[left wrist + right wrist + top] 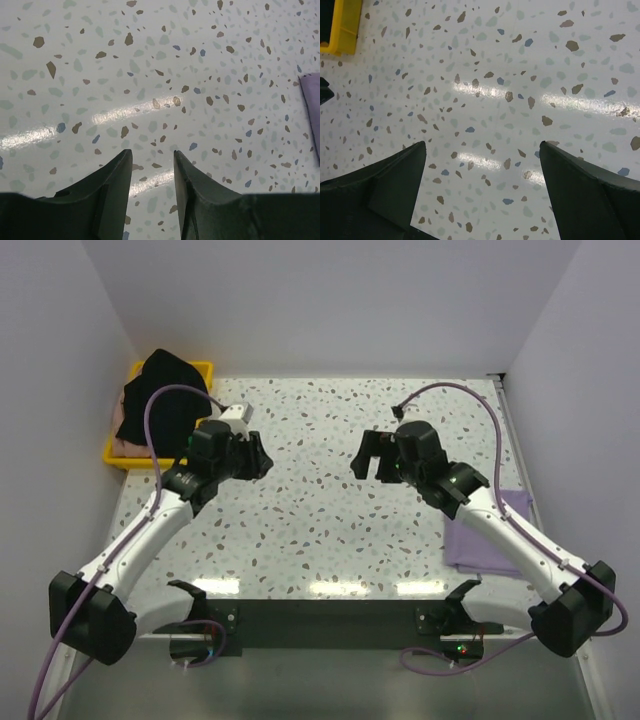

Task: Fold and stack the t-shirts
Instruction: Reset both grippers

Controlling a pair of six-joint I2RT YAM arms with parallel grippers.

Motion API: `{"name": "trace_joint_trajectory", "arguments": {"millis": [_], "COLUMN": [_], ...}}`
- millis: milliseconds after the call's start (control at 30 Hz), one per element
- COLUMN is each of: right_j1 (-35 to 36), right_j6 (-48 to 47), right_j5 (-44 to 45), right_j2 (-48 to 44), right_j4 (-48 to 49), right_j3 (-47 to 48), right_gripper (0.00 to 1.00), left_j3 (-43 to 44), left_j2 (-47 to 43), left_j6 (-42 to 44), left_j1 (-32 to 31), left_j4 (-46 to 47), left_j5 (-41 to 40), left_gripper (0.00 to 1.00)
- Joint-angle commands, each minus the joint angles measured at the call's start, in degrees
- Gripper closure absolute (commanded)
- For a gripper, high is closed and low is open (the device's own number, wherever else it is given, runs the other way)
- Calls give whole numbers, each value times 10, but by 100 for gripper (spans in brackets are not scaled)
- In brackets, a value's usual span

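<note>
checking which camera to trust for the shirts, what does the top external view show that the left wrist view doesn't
Only top external: the yellow tray at the far left, the black t-shirt heaped on it with a bit of pale pink t-shirt under it, both arms, and the right gripper open above the table. Only left wrist: a close look at the left gripper, fingers apart with nothing between them. Both: the speckled table and the lavender t-shirt, lying flat at the right in the top view, only an edge in the wrist view.

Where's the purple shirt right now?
Top view: the lavender t-shirt lies flat at the right edge of the table, partly under the right arm.
</note>
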Motion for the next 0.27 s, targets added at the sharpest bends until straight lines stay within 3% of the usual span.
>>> {"name": "trace_joint_trajectory", "arguments": {"millis": [0, 233], "right_j1": [-1, -1], "right_j6": [-25, -36], "right_j5": [2, 19], "right_j2": [-26, -27], "right_j4": [54, 55], "right_j3": [-5, -2], "right_gripper": [1, 1], "left_j3": [-15, -27], "left_j2": [-16, -23], "left_j6": [26, 31], "left_j1": [3, 3], "left_j4": [33, 46], "left_j5": [-15, -7], "left_gripper": [56, 56]}}
